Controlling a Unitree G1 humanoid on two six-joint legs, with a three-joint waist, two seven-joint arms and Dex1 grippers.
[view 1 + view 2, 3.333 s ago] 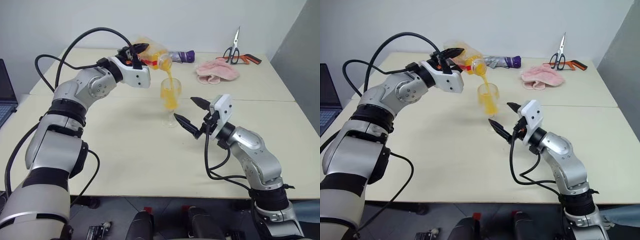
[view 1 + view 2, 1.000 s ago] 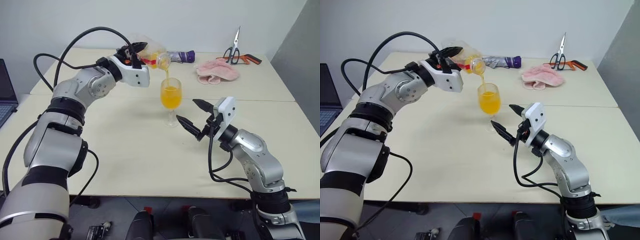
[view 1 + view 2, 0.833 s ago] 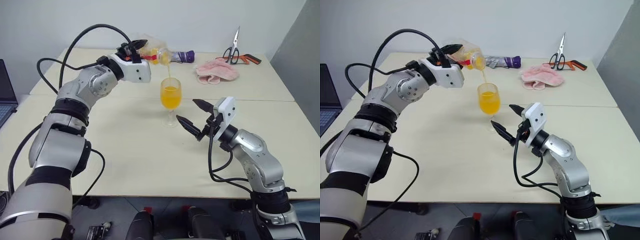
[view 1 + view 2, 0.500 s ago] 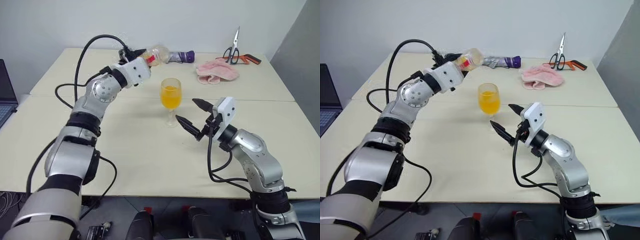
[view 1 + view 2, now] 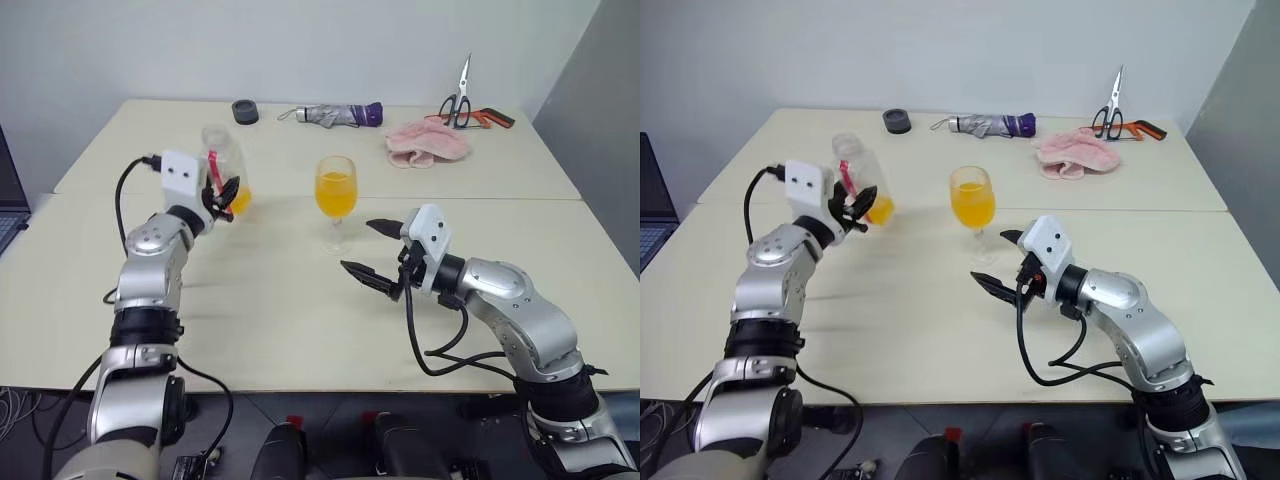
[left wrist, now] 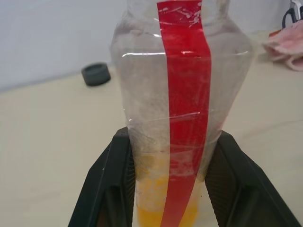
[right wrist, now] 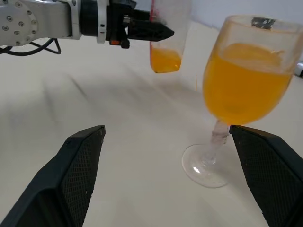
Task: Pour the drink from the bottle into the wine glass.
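Left eye view: my left gripper (image 5: 222, 192) is clamped on the bottle (image 5: 222, 165), upright with its long axis vertical, a little drink (image 5: 239, 202) left in its base, above the desk (image 5: 300, 300). The wine glass (image 5: 335, 192), well filled, stands at three o'clock from the bottle. My right gripper (image 5: 365, 250), jaws wide and empty, sits nearer, at five o'clock from the glass; I can read no label, just a red stripe.
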